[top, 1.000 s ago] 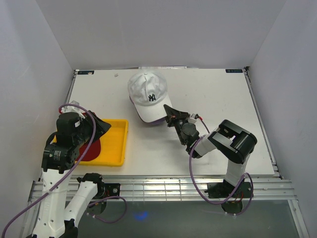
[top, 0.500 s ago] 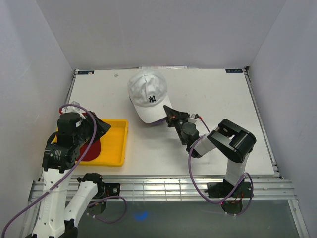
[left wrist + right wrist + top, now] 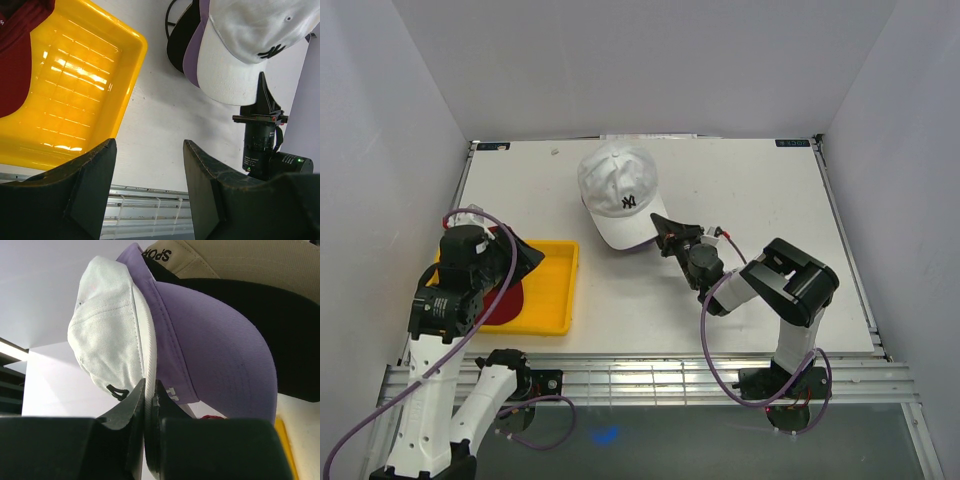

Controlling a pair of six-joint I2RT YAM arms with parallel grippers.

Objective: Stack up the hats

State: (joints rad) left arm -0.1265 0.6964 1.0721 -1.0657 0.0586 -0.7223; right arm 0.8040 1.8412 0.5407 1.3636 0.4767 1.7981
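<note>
Stack of caps on table (image 3: 760,190), back half, a bit left of centre. Topmost: white cap (image 3: 618,190), dark NY logo on the front, brim aimed toward the right arm's side. Below it, going by the right wrist view: lavender cap (image 3: 215,355) nested directly under the white brim, then black cap (image 3: 285,325), then tan cap (image 3: 250,260) with dark lettering along its edge. Same order seen from the left wrist view for the white, lavender and black brims, fanned slightly, each peeking out past the one above.

Right jaws: pressed together on the rim of the white cap's brim, at its near-right tip. Only the white brim pinched. Lavender brim just beside the fingers (image 3: 125,410); touching or not, cannot tell. Arm stretched low across the table toward the stack.

Left jaws: spread wide, held up over the yellow tray (image 3: 558,290), gripping nothing. In the wrist view, tray corner, bare table and front rail showing between the fingers (image 3: 90,195).

Dark red cap (image 3: 15,55) lying in the left part of the yellow tray, well apart from the stack, mostly hidden under the left arm in the top view.
</note>
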